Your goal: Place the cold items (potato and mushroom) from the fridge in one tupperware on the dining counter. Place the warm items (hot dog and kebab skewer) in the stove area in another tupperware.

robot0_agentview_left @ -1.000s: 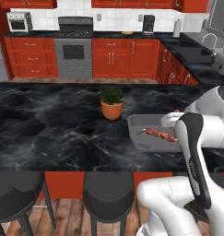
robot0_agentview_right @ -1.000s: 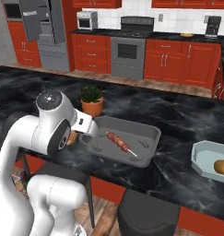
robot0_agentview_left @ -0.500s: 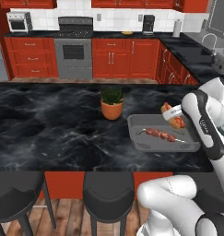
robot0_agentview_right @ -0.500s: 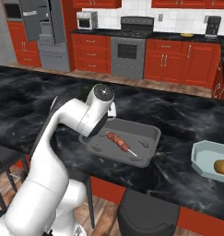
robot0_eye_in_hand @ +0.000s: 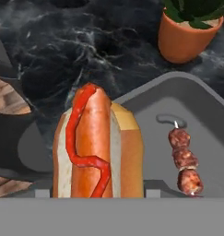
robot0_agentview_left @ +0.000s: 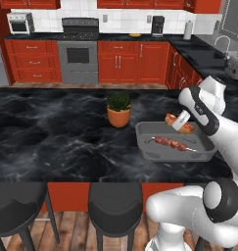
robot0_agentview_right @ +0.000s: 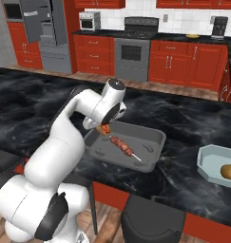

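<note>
My gripper (robot0_agentview_left: pixel 182 121) is shut on the hot dog (robot0_agentview_left: pixel 174 119), a sausage in a bun with a red ketchup line (robot0_eye_in_hand: pixel 92 147). It hangs over the far edge of the grey tupperware (robot0_agentview_left: pixel 145 149) on the dining counter. The kebab skewer (robot0_agentview_left: pixel 172 143) lies inside that tupperware (robot0_agentview_right: pixel 155 142), to the right of the hot dog in the hand view (robot0_eye_in_hand: pixel 183 159). From the right base view, the gripper (robot0_agentview_right: pixel 103 127) holds the hot dog (robot0_agentview_right: pixel 105 129) above the tray's far-left corner. A second, light tupperware (robot0_agentview_right: pixel 207 161) at the right holds the potato (robot0_agentview_right: pixel 229 171).
A potted plant (robot0_agentview_left: pixel 119 109) in an orange pot (robot0_eye_in_hand: pixel 187 39) stands on the counter just left of the grey tupperware. Two dark stools (robot0_agentview_left: pixel 115 203) sit below the counter's front edge. Red cabinets and a stove (robot0_agentview_left: pixel 79 49) line the back wall.
The arm has stretched out and its elbow has swung right. The hot dog stays in the grip and has shifted over the grey tupperware's edge.
</note>
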